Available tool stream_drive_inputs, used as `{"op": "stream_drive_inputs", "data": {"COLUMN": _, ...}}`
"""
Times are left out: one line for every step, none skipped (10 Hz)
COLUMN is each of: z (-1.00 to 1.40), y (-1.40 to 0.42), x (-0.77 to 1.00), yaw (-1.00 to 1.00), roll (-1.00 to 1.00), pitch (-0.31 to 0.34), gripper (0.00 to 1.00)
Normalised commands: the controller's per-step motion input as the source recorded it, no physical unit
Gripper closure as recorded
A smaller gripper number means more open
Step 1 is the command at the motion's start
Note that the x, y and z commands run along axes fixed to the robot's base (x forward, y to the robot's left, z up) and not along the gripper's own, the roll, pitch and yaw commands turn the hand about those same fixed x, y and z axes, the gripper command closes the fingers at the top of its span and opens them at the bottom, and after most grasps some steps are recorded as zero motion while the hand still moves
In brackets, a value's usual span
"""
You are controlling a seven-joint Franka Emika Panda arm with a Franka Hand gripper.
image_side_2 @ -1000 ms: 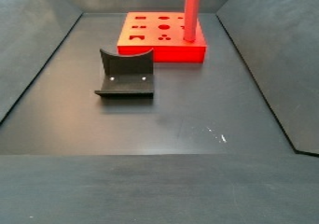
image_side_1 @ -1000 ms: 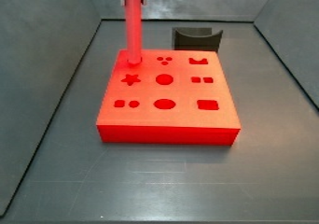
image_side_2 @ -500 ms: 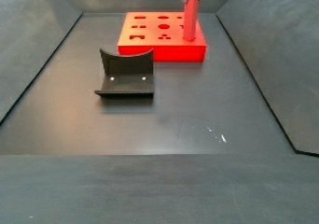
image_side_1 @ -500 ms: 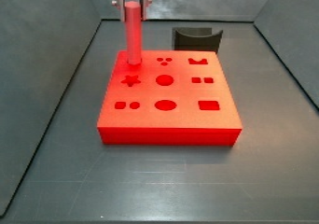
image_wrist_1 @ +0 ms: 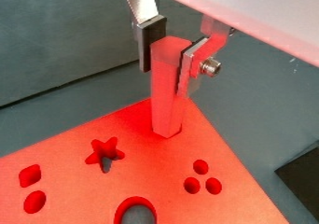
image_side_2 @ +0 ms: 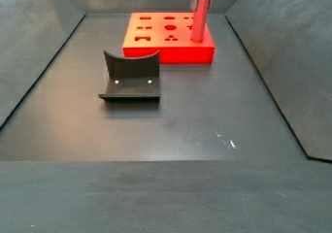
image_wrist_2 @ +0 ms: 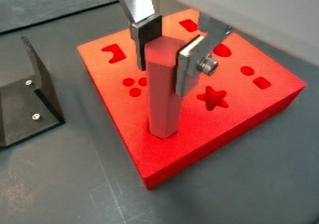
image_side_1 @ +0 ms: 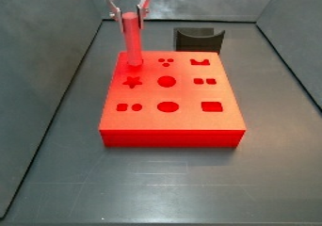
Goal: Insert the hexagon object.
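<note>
Red block sits far on the floor, the fixture well apart from it. The hexagon object stands upright at the block's corner cut-out, long axis vertical, lower end already in or at the hole; depth cannot be told. The gripper sits directly above, fingers flanking the bar's upper end, apparently clasping it, though contact is hard to confirm. Judgement: the bar lies straight below the gripper, so the remaining travel is downward along its axis.
</note>
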Motion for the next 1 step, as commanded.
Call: {"op": "stream_drive_inputs", "data": {"z": 0.0, "y": 0.0, "x": 0.0, "yaw": 0.0, "roll": 0.0, "pitch": 0.0, "gripper": 1.0}}
